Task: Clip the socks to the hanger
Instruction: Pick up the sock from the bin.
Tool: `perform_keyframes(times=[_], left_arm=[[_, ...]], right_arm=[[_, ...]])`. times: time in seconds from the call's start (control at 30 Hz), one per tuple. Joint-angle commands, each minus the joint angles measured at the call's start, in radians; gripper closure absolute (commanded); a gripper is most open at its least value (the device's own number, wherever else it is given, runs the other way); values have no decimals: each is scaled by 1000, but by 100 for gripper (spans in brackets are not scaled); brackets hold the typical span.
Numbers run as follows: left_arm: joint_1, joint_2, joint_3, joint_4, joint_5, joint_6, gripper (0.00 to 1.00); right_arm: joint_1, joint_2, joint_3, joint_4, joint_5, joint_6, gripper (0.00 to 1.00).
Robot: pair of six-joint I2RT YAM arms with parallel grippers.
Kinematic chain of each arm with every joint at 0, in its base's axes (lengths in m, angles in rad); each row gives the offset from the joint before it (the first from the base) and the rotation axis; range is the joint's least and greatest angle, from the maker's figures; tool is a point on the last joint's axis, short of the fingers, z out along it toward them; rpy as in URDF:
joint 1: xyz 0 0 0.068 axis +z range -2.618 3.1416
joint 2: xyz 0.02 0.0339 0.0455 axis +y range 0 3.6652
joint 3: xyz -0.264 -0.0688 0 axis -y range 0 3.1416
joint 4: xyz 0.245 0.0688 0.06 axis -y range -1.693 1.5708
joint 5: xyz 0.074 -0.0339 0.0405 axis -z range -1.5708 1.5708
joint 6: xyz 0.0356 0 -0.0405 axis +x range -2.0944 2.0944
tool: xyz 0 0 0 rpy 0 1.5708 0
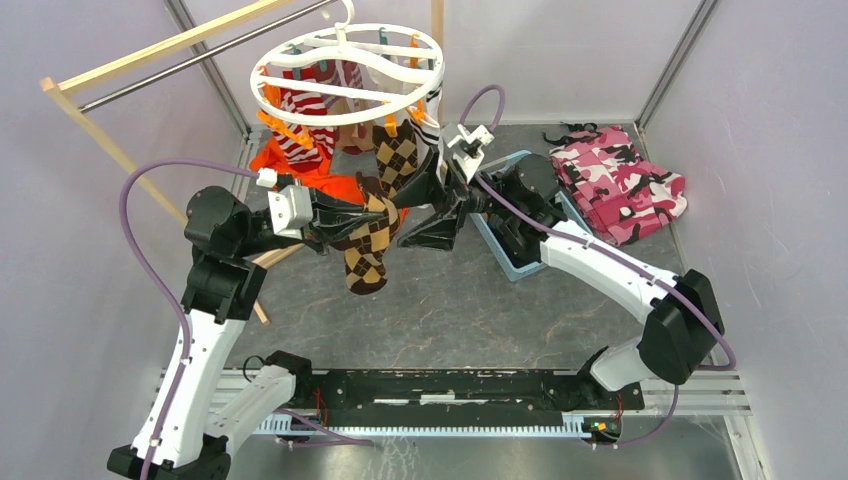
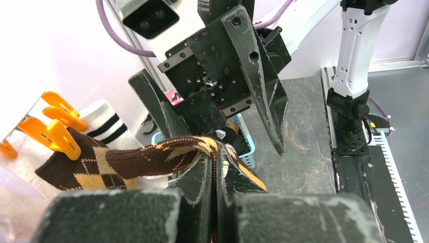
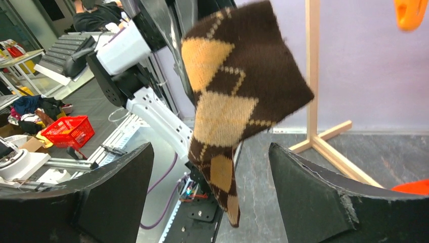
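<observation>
Argyle sock (image 2: 152, 159) looks clipped: orange clip (image 2: 53, 135) at 9 o'clock, L wrist view. L gripper (image 2: 216, 174) clamped on it, R gripper (image 3: 211, 152) spread wide. Next: L releases, no tug.

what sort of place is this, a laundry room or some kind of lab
Probably a robotics lab cell: arms bolted to a rail, plain enclosure walls, and a cluttered workshop with a red basket beyond.

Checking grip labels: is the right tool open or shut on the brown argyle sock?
Open. The right tool shows fingers wide apart in its wrist view; the sock hangs between them, touching neither.
</observation>
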Motion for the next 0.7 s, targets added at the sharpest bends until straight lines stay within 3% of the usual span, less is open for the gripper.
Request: perform_keyframes(times=[0.0,0.4,0.57,0.67], left_arm=[[-9,6,1,93,35,-35,98],[-14,-5,-63,106,15,-49,98],[-15,-16,-91,107,-12,-47,98],[-14,-21,-105,110,-26,-64,98]], right_arm=[[9,15,76,179,15,121,11],[9,37,116,276,49,194,27],[-3,37,114,261,62,182,41],[-4,36,111,219,64,144,56]])
